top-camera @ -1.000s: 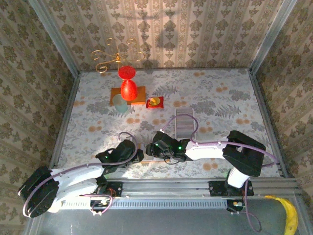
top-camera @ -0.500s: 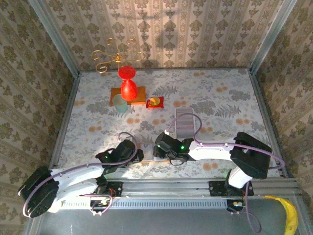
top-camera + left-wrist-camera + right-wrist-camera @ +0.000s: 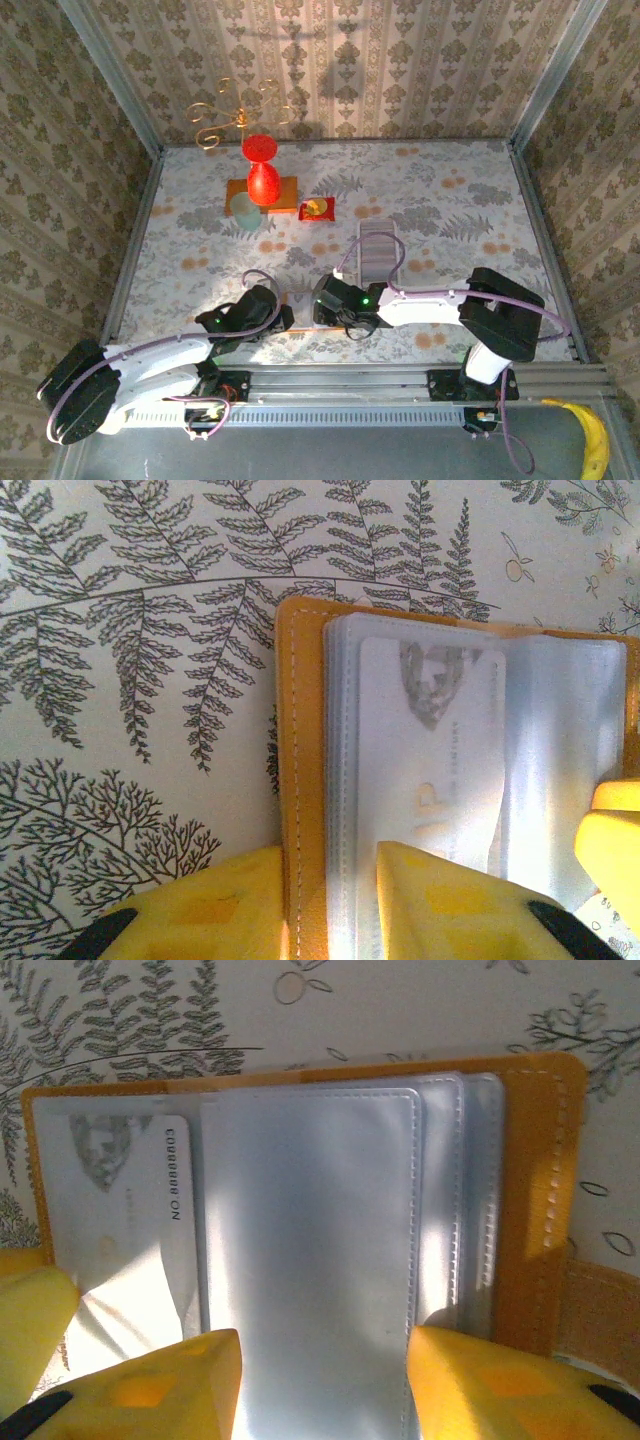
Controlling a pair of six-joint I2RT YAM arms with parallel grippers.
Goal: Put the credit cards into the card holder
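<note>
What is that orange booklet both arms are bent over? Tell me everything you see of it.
The card holder lies open and flat on the fern-patterned table. Its stitched orange cover looks like leather; inside are clear plastic sleeves, one holding a pale card. The left gripper straddles one cover edge; the right gripper straddles a sleeve.

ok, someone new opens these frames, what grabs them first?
Probably the red vase, bright against the pale floral table at its far side. Next, both arms meet near the front edge over an open orange card holder. The left claw and right claw sit close above its clear sleeves, and one sleeve holds a white card.
</note>
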